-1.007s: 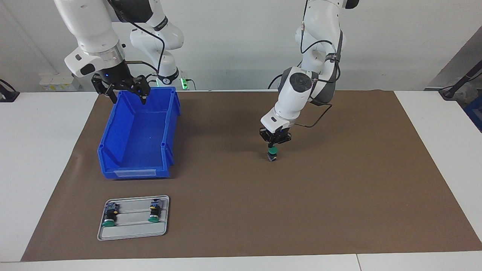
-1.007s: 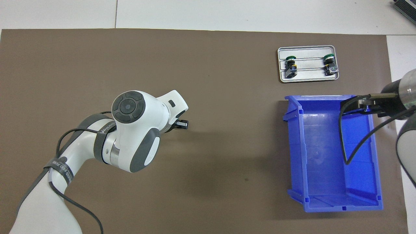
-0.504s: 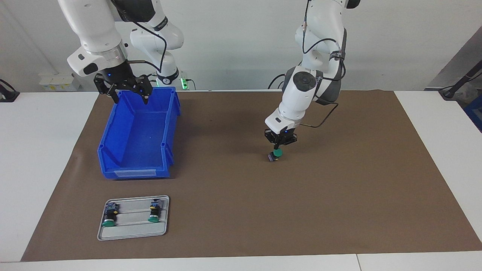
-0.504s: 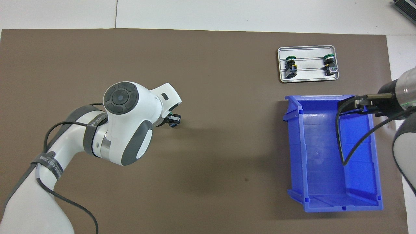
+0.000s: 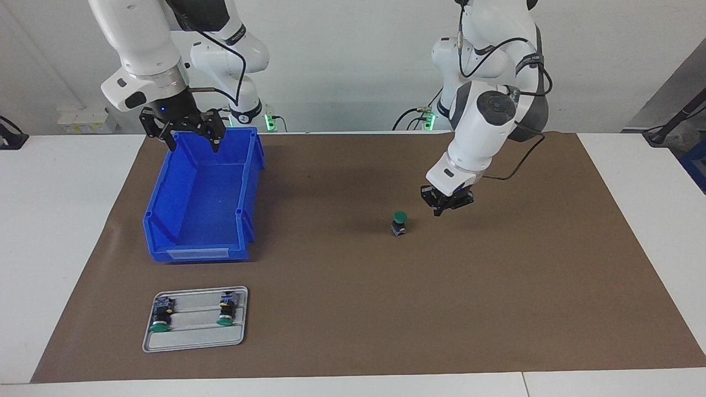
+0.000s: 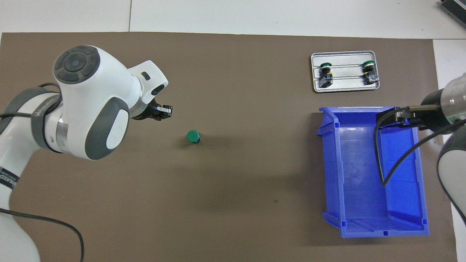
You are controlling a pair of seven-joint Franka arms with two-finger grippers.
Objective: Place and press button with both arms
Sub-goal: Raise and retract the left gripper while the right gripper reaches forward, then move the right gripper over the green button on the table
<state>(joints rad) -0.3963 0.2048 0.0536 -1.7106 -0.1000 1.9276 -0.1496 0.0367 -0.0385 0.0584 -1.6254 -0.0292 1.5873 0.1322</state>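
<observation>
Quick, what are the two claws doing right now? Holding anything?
Left gripper: fingers shut, holding nothing, in the air beside the button standing on the mat.
Right gripper: fingers open, empty, over the blue bin.

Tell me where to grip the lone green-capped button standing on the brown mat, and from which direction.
Grip the button by its black body just under the green cap, coming straight down from above. It stands upright, cap up, alone on the mat, so both sides are free for the fingers.

Green-capped button (image 5: 399,218) on a brown mat (image 5: 353,309); blue bin (image 5: 204,198) (grey tray (image 5: 193,341)).
</observation>
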